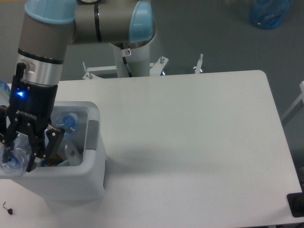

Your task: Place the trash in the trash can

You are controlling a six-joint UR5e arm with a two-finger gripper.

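The trash can (71, 183), a boxy white bin with a grey tab (92, 137) on its rim, stands at the table's left edge. My gripper (20, 159) is above its front left rim. It is shut on a crushed clear bluish plastic bottle (9, 160), which sits low between the black fingers (52, 142) over the bin's front left rim. Inside the bin lie a white crumpled piece with a green spot (70, 153) and a clear item with a blue cap (69, 119). The gripper body hides part of the bin's inside.
The white table (190, 142) stretches to the right of the bin. Behind it stand the arm's white pedestal (130, 57) and metal brackets (199, 64). A blue bag (268, 12) lies on the floor at top right, and a dark object (297, 204) at the lower right corner.
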